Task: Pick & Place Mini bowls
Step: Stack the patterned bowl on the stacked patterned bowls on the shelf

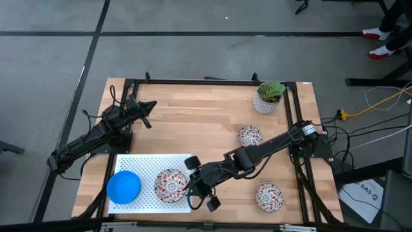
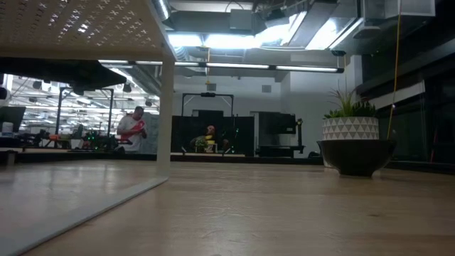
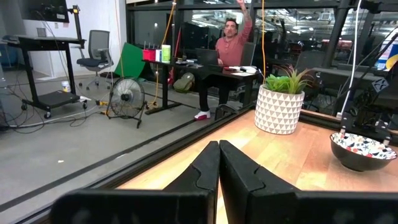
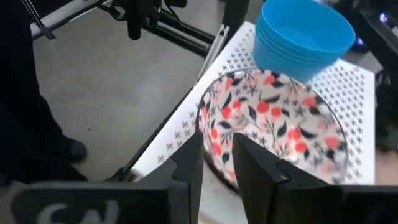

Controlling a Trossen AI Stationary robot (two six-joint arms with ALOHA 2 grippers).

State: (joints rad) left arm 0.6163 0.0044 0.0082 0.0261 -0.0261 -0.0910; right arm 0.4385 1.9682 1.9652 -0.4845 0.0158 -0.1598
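Note:
On a raised white perforated stand (image 1: 145,169) at the table's near left stand a stack of blue mini bowls (image 1: 123,187) (image 4: 305,34) and, to its right, a floral mini bowl (image 1: 170,185) (image 4: 273,130), resting on its base. My right gripper (image 1: 195,188) (image 4: 219,165) is open at this bowl's right rim, one finger outside and one over the inside, with a gap showing. Two more floral bowls (image 1: 250,136) (image 1: 269,197) sit on the bare wood to the right. My left gripper (image 1: 149,106) (image 3: 219,165) waits shut at the far left, pointing level.
A white pot with a green plant (image 1: 269,96) (image 3: 280,106) stands at the far right corner. A black frame (image 1: 206,82) runs along the table's edges. Bare wood lies between the stand and the far edge. A person sits at a desk beyond the table.

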